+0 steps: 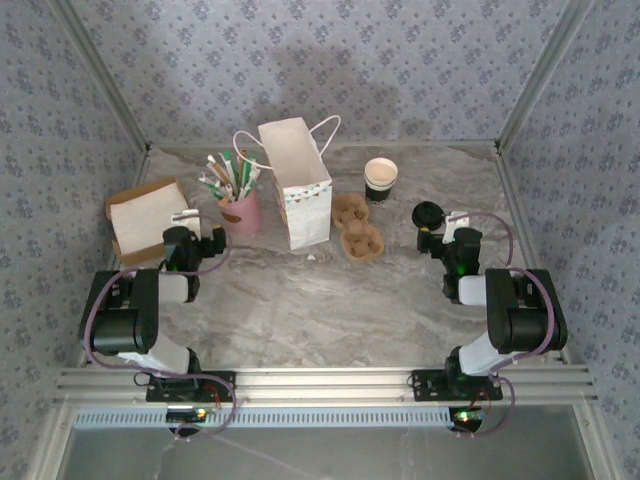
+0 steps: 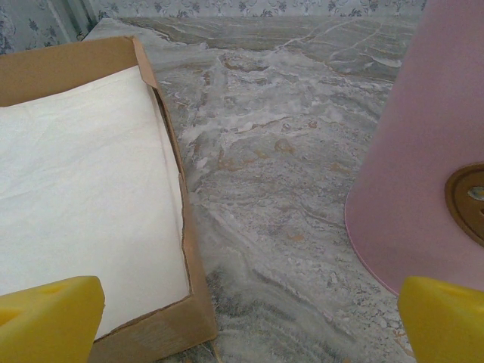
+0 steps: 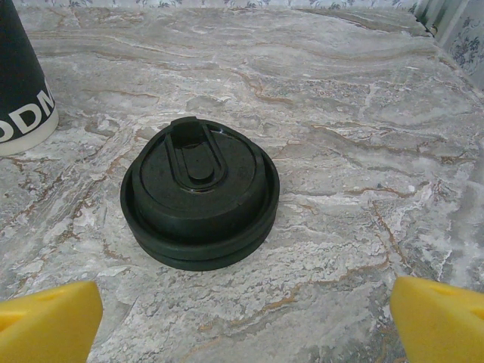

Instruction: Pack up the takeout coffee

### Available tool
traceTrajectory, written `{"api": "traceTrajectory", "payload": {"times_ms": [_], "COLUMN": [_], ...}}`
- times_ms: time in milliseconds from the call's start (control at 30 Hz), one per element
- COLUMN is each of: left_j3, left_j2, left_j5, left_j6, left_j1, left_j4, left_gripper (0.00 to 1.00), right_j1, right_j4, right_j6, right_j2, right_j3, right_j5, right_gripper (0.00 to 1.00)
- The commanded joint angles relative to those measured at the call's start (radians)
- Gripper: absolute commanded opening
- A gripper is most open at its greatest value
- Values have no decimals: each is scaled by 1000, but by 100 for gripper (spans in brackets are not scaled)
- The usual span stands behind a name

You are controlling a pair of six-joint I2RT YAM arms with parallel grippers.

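A round black lid [image 1: 428,213] lies alone on the marble table, and it sits flat just ahead of the fingers in the right wrist view [image 3: 199,193]. My right gripper [image 1: 441,236] [image 3: 246,324] stands open right behind the lid, with nothing between its yellow fingertips [image 3: 49,318]. A dark-walled paper cup [image 1: 380,178] [image 3: 19,83] stands behind and left of the lid. My left gripper [image 1: 200,236] [image 2: 249,327] is open and empty, low over the table between a cardboard box and a pink cup.
A white paper bag [image 1: 298,185] with handles stands open at centre back. A brown pulp cup carrier [image 1: 357,228] lies to its right. The pink cup of straws [image 1: 240,205] [image 2: 423,166] and the paper-lined cardboard box [image 1: 145,215] [image 2: 76,204] flank my left gripper.
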Motion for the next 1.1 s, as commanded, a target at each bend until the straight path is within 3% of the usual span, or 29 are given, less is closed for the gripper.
{"api": "traceTrajectory", "payload": {"times_ms": [0,567,900,1067], "left_j3": [17,16,-14,-18], "left_j2": [5,5,-56,-164], "left_j5": [10,8,2,-166], "left_j6": [-12,-10,27,68], "left_j1": [0,-1,-32,-123], "left_j4": [5,7,14,-65], "left_gripper": [100,100,100,100], "right_j1": [3,6,49,59], "right_j4": [8,11,45,-97], "right_j6": [12,8,6,5], "right_j2": [1,-1,-67,-237], "right_j3": [19,19,-22,-23], "right_j5": [13,24,160,179], "right_gripper": [100,100,100,100]}}
